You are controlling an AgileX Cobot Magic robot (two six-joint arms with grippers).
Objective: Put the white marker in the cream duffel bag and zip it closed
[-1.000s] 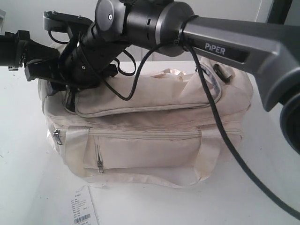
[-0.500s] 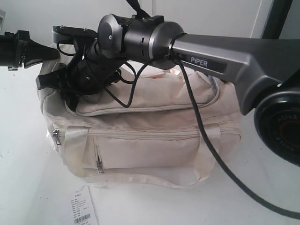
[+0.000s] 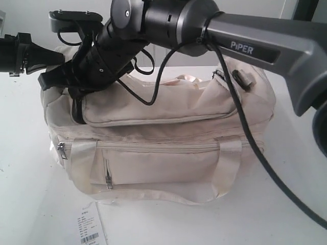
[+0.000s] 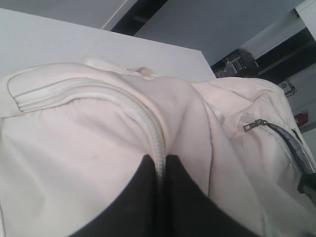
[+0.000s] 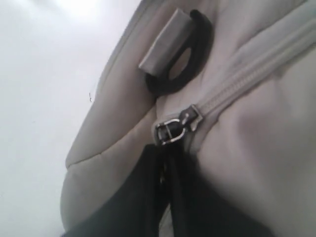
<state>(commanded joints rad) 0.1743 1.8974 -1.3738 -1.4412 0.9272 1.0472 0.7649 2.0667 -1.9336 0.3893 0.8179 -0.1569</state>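
Cream fabric duffel bag (image 3: 168, 153) with webbing handles (image 3: 227, 168) resting on white table (image 3: 30, 194), right gripper (image 5: 165, 150) stretched across to its left end, 2 jaws pressed together on small metal zip pull (image 5: 173, 129), left gripper (image 4: 159, 160) at same end, jaws pinched shut on curved zip seam (image 4: 98, 94).

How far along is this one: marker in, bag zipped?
Done, seemingly: no white marker in view, so probably inside the cream duffel bag. In hand: right gripper pinched at the zip pull, left gripper clamping the bag's zip seam. Left: a dark gap at the flap's end needs zipping.
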